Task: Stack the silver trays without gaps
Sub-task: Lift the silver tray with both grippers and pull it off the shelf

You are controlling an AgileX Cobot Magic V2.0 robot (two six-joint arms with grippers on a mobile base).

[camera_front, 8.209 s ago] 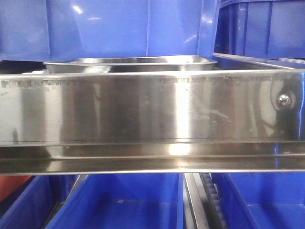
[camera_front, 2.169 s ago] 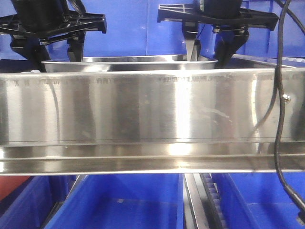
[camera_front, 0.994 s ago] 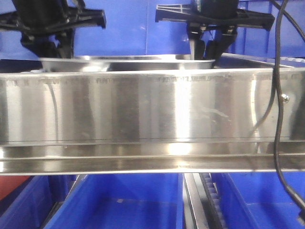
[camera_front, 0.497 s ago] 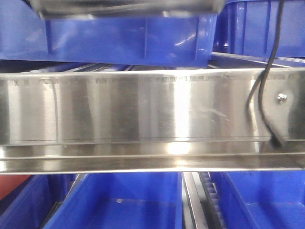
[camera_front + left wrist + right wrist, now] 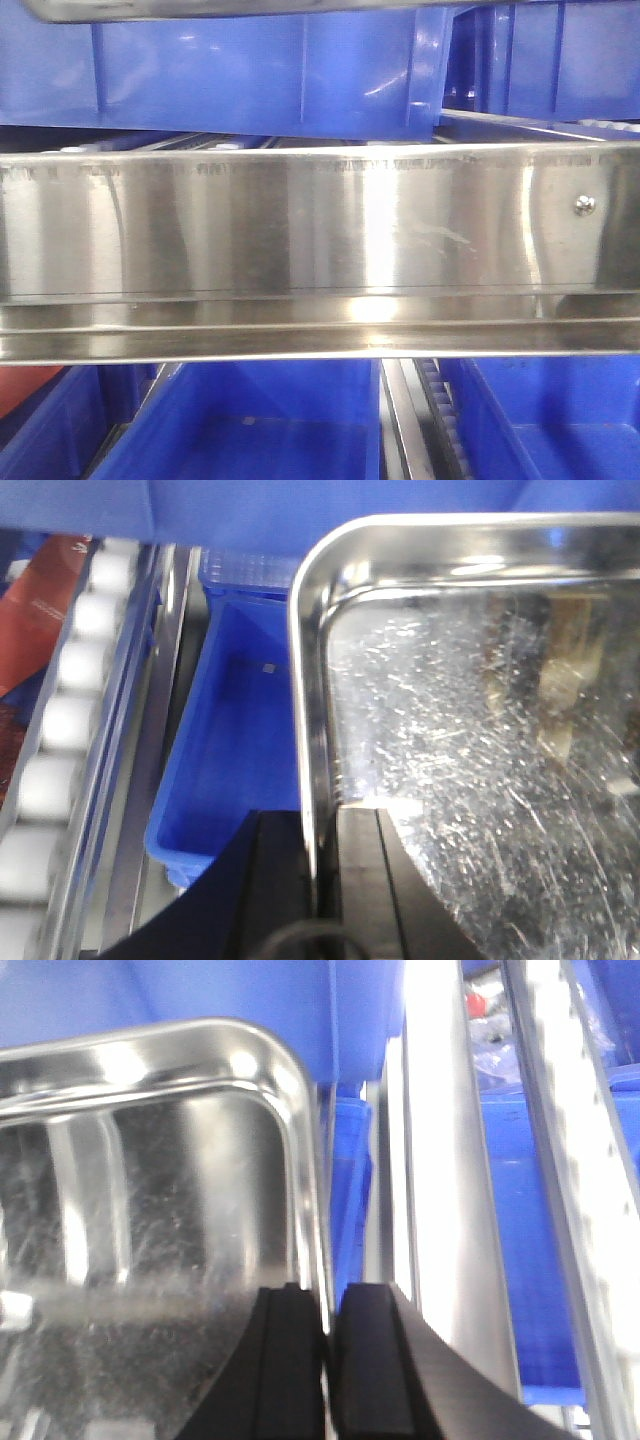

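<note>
Left gripper (image 5: 318,885): enters the left wrist view at 6 o'clock. Jaws narrow, pinched on the flared rim of the silver tray (image 5: 480,740). One black finger (image 5: 268,880) lies outside the rim toward 9 o'clock, and the other lies inside the pan toward 3 o'clock. Both touch the metal. A rounded tray corner lies at 12 o'clock from the grip point.

Right gripper (image 5: 326,1360): enters the right wrist view at 6 o'clock. Jaws narrow, clamped on the tray rim that runs along the pan's 3 o'clock side. One finger is inside the pan and one outside. A rounded corner again lies at 12 o'clock from the grip.

Tray: held between the two grippers. Floor is scratched and shiny, with bright reflections.

Surroundings, left wrist view: open blue bin (image 5: 245,730) at 9 o'clock of the tray, lower down. White roller track (image 5: 60,740) is further toward 9 o'clock, and a red object (image 5: 40,610) sits at 10 o'clock.

Surroundings, right wrist view: a bright steel strip (image 5: 440,1210) runs at 3 o'clock of the tray.

Front view: a thin strip of the tray shows at the 12 o'clock frame edge. It lies across the face of an upper blue bin (image 5: 260,75), well above the shelf rail (image 5: 300,230). Rail screw (image 5: 585,205) is at 3 o'clock.
</note>
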